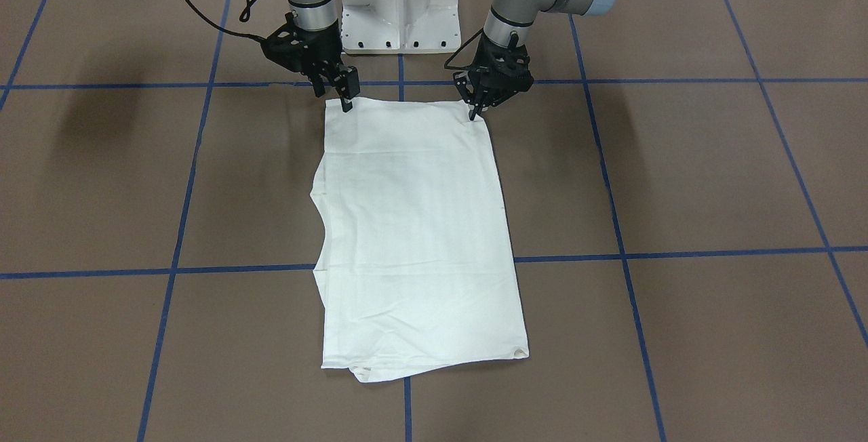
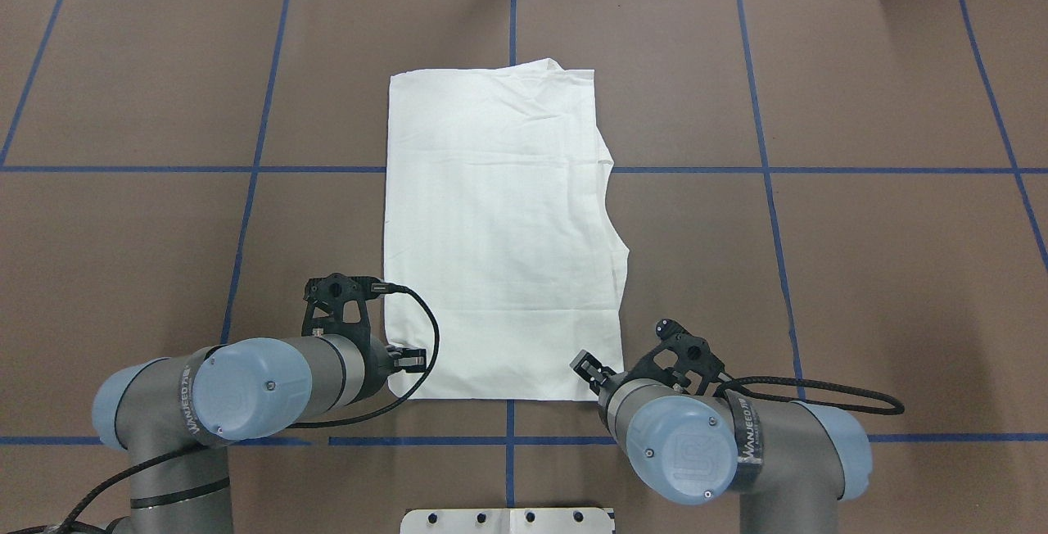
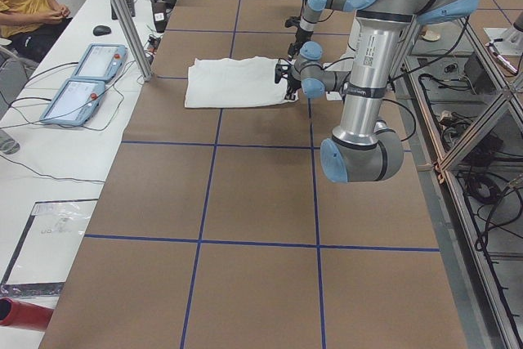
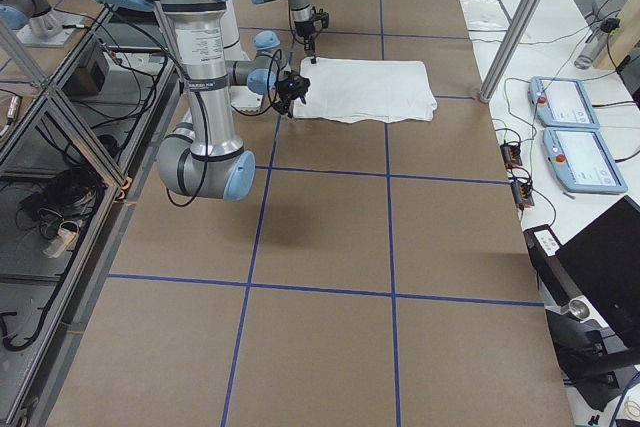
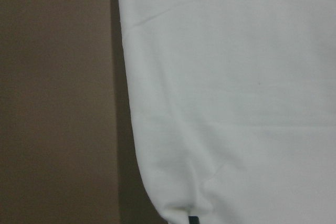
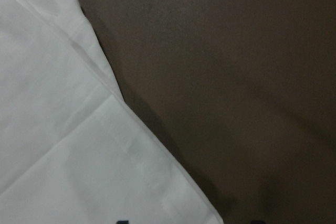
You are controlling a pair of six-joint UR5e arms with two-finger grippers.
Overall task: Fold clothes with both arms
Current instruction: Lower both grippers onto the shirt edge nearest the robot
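Left hand (image 1: 473,114), right hand (image 1: 346,103) at T-shirt (image 1: 413,225) corners

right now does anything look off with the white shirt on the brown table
The white folded T-shirt is not a clean rectangle: its edge on the robot's right steps outward in uneven layers, while the opposite edge runs straight. At the far end an under layer pokes past the hem. No tear or stain shows.

The left arm (image 2: 327,370) and right arm (image 2: 790,436) are grey-and-silver tubes with rounded, screwed light-blue caps (image 2: 233,386), white lettering and looping black cables (image 2: 436,343).
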